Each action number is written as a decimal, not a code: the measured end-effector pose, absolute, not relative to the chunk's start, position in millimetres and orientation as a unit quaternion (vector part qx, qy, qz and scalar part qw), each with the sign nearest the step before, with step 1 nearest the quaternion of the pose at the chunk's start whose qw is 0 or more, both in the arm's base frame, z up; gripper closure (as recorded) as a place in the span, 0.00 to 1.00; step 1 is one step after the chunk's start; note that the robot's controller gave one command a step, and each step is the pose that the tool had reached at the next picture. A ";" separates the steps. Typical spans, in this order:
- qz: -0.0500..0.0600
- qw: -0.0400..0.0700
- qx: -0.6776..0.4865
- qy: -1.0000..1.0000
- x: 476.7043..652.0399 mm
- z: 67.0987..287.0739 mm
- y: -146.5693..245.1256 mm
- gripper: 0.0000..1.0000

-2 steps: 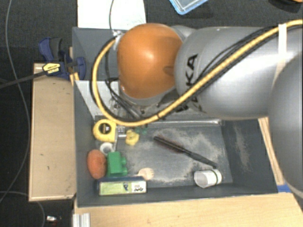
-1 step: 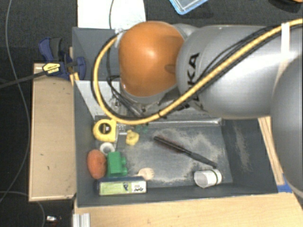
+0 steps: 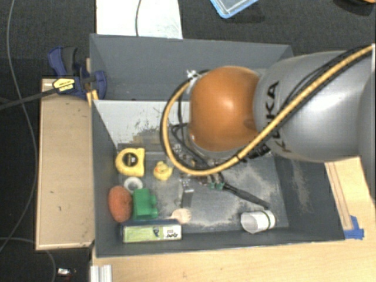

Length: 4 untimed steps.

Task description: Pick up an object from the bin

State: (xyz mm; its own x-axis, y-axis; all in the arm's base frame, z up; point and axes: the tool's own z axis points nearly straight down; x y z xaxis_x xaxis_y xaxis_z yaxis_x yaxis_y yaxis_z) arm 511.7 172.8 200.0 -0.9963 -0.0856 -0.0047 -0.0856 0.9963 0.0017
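The arm reaches in from the right, its rounded orange wrist cover [image 3: 220, 107] hanging over the middle of the grey metal bin [image 3: 147, 69]. Below the cover the claw [image 3: 187, 195] points down at the bin floor; I cannot tell how far open it is, and nothing can be seen held in it. The thing nearest its tip is a small pale pinkish lump [image 3: 181, 215], lying just beyond it near the front wall, apart from the tip.

To the left stand a yellow tape measure [image 3: 130, 161] and, beside it, a small yellow rubber duck [image 3: 162, 171]. Further forward a green plastic block [image 3: 144, 204] sits next to a rust-brown oval thing [image 3: 120, 204], with a flat yellow-green box [image 3: 151, 233] along the front wall. To the right lie a thin black stick [image 3: 247, 195] and a white roll with a green band [image 3: 257, 221].
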 end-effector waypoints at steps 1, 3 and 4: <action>0.004 0.007 0.033 0.999 540.5 126.2 166.2 0.00; 0.004 0.008 0.030 0.999 512.9 85.3 128.3 0.00; 0.003 0.009 0.051 0.999 520.0 85.2 128.2 0.00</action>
